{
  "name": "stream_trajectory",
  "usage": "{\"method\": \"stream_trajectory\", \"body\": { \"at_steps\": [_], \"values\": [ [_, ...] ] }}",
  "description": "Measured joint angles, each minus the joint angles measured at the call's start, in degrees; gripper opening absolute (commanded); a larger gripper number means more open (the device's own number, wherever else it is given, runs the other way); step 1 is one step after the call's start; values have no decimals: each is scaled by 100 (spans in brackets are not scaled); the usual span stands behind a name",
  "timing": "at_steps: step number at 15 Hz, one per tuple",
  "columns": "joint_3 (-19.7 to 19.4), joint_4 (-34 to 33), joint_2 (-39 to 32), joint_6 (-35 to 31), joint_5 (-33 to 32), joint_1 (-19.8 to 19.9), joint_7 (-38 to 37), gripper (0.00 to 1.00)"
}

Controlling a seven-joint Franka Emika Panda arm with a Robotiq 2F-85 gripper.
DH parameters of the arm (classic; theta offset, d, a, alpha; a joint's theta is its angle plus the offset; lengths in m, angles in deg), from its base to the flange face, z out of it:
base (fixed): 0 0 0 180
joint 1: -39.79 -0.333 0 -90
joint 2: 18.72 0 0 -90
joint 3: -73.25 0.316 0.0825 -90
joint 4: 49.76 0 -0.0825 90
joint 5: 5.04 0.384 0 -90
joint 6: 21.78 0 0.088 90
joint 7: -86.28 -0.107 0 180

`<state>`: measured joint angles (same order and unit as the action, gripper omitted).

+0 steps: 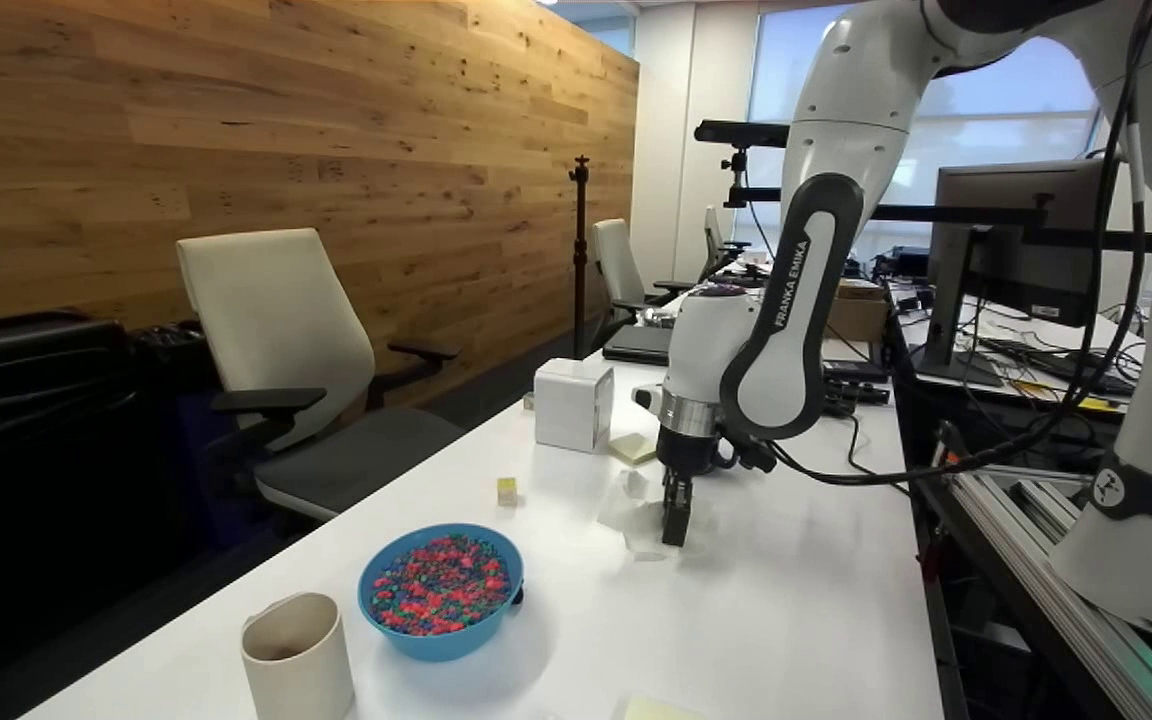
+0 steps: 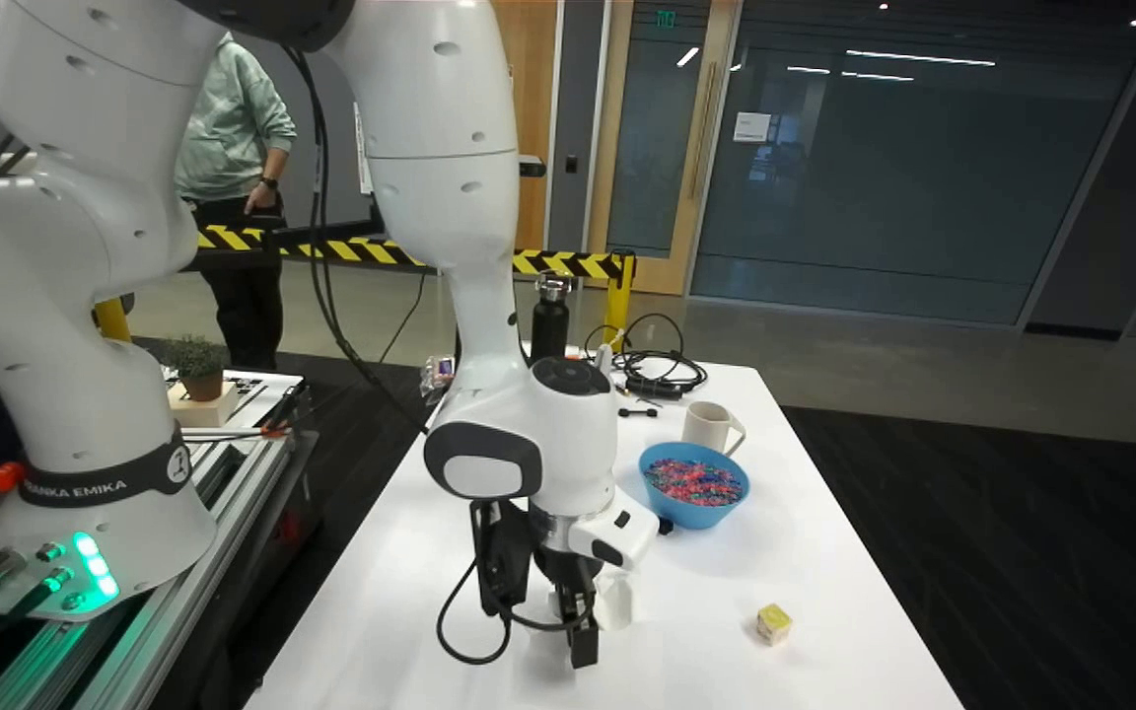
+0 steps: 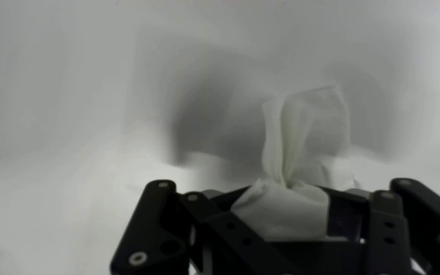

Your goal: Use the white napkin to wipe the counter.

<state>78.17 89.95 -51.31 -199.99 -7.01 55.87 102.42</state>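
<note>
1. One white napkin [image 3: 321, 126] is thin, soft-looking and crumpled, so pale that in an exterior view it nearly blends into the white counter [image 1: 766, 620].
2. Seen from the wrist, it narrows to a tight pinch; beyond that, slim pleats run away from the gripper [image 3: 287, 187], with a creamy crease between two folds.
3. Just right of these pleats in the wrist view spreads a sheer, squarish flap, tinted grey and softly wrinkled.
4. On the near side of the pinch, the napkin puffs into a smooth, fan-shaped bulge, more opaque than the flap.
5. Clenched on the napkin, the gripper grasps its gathered part between the black fingers [image 3: 344, 200], and loose folds stick out on both sides of the pinch.
6. In an exterior view, the napkin [image 1: 641, 522] spreads around the lower ends of the fingers, mostly to their left in the picture, its edge uneven.
7. In an exterior view, a pale fold of the napkin [image 2: 615, 603] shows just beside the gripper, which points down at the counter.
8. The napkin is near the white box [image 1: 571, 405] and apart from the blue bowl [image 1: 444, 647]; how much of it touches the counter, I cannot tell.
</note>
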Motion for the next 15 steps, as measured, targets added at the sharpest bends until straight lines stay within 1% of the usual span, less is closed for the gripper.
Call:
{"method": "stream_trajectory", "body": {
  "at_steps": [3,9,12,15],
  "values": [
    [-127,51,132,582,-176,-88,66,0],
    [-170,108,587,1939,-194,-178,281,0],
    [-270,108,699,2066,-194,-305,280,0],
    [-269,108,746,2066,-167,-341,279,0]
  ]
}}
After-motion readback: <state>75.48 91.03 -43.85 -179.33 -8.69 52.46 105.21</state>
